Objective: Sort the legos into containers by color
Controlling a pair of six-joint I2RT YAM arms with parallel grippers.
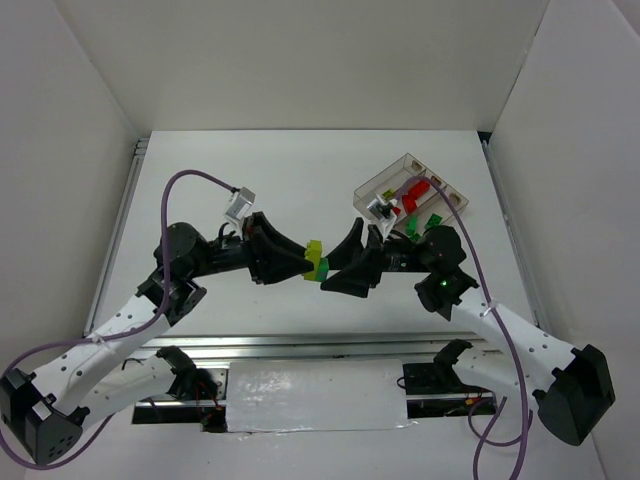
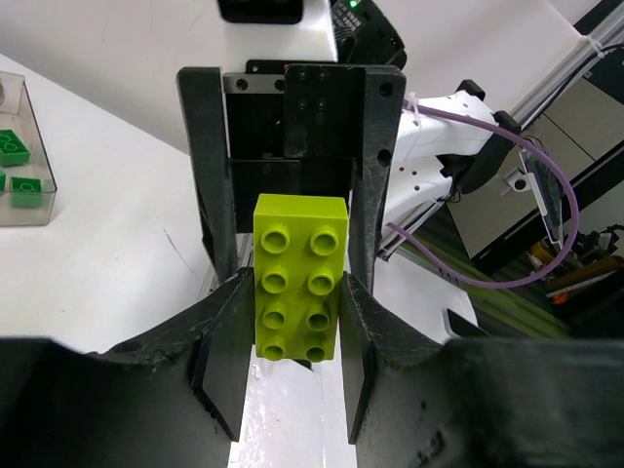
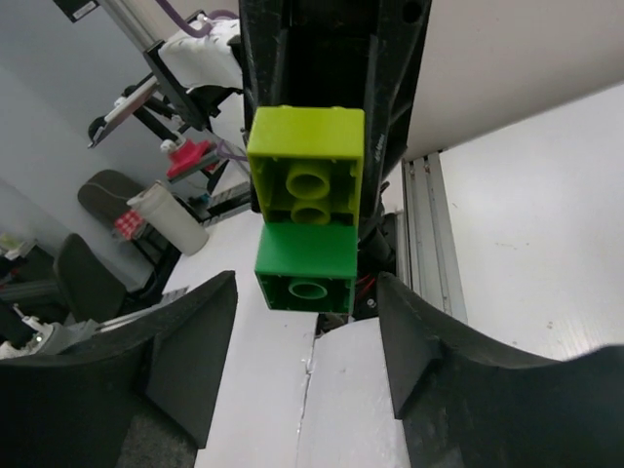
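Above the middle of the bench (image 1: 300,170), between the two claws, a yellow-green brick (image 2: 300,278) and a green brick (image 3: 306,270) are held clear of the surface, stuck together as one short stack. The left claw (image 2: 292,356) is closed on the yellow-green brick, with its pads pressed against the two long smooth sides and the studs turned toward its wrist camera. The right claw (image 3: 307,356) is spread wide just to the right of the stack and faces it. Nothing is touched by its fingers (image 3: 190,361), and the green brick lies in line with the gap between them. The three joined trays (image 1: 385,178) are set at the far right of the bench, well apart from the stack. Red bricks (image 1: 415,192) and loose green bricks (image 1: 434,220) are seen inside them, though the compartment of each cannot be told surely from above.

The two bricks are judged to be light, hard and stiff, so crushing is no concern and a firm squeeze can be borne. Their glossy walls are likely slippery, and little surface is offered by so small a piece. The joint is probably only a press fit of studs, so a steady pull or a slight tilt should be enough to part it. The green brick is best taken across two opposite flat walls, squarely and not by a corner. The seam and the yellow-green brick should be left free, so that the halves can be drawn apart without either pivoting out of its grip.
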